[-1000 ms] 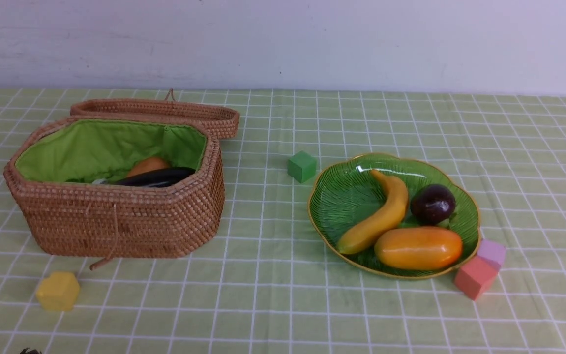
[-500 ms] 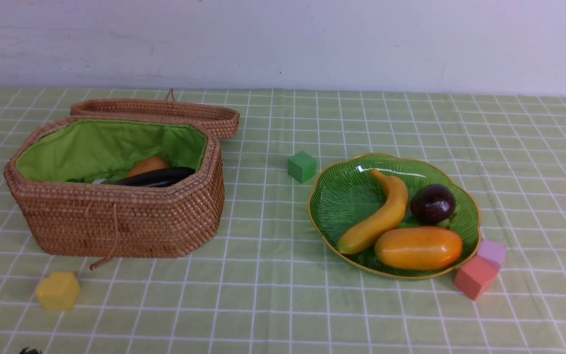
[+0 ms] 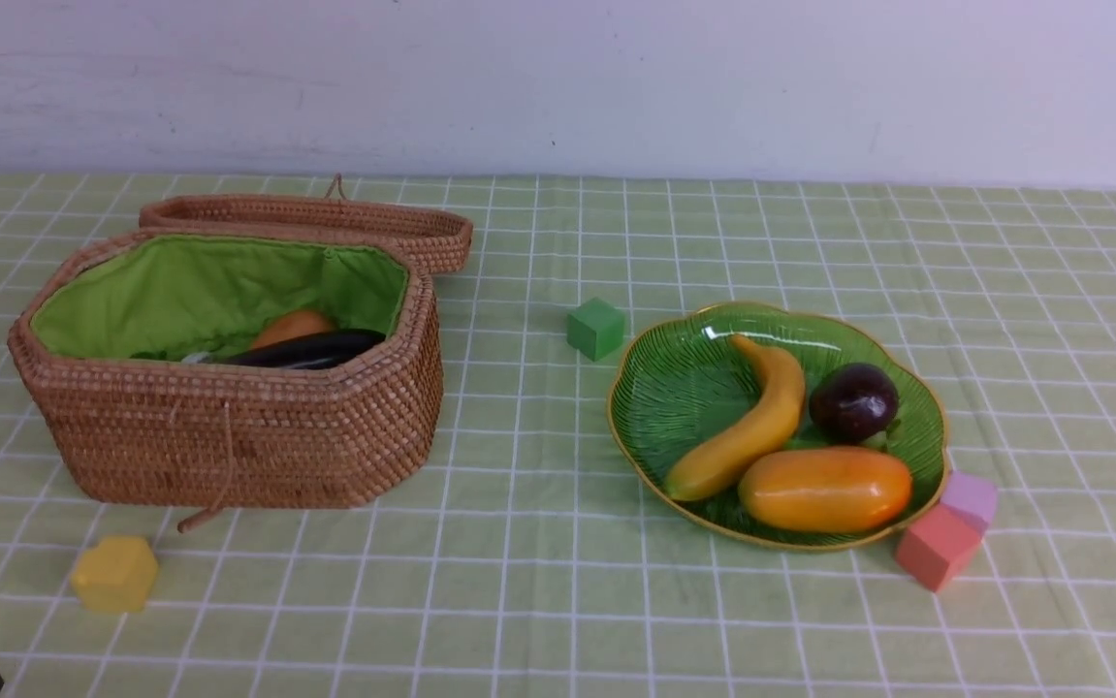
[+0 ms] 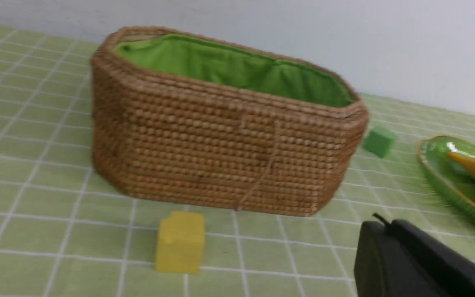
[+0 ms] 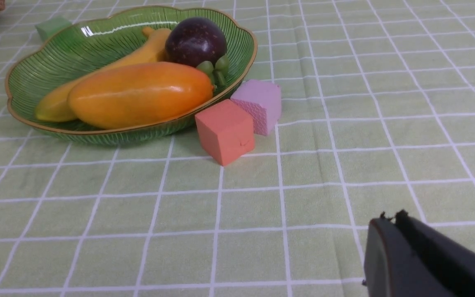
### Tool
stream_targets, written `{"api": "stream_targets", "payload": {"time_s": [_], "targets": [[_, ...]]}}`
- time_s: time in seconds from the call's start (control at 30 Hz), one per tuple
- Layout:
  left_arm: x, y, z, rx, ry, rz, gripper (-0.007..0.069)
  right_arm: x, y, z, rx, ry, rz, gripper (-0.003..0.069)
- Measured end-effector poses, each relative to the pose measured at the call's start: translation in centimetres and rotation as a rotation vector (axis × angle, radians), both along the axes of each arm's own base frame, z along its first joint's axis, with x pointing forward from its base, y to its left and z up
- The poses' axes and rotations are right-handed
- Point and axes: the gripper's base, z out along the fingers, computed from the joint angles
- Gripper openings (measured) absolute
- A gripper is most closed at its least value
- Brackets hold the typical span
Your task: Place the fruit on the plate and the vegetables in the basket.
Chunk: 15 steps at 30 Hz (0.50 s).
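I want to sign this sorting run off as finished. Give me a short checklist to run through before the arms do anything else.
1. Yellow banana, orange-yellow mango and dark purple mangosteen on the green glass leaf-shaped plate: ok.
2. Glossy dark eggplant and an orange piece inside the woven wicker basket: ok.
3. Carrot in the basket: cannot tell, mostly hidden.
4. No produce left on the checked cloth: ok.
5. Left gripper and right gripper shut, holding nothing: ok.

Eggplant (image 3: 310,350) and potato (image 3: 292,326) half hidden behind basket (image 3: 228,436) wall; carrot unclear
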Motion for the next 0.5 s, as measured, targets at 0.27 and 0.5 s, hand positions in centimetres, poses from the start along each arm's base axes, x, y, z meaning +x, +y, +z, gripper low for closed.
{"api": "stream_targets", "payload": {"time_s": [0.27, 0.5], "targets": [[-0.4, 0.2, -2.4, 0.010, 0.242, 0.043, -0.0013, 0.0, 0.0, 0.0, 0.000, 0.001, 0.000, 0.0033], [-0.4, 0.2, -2.4, 0.008, 0.242, 0.042, -0.0013, 0.0, 0.0, 0.0, 0.000, 0.001, 0.000, 0.0041]]}}
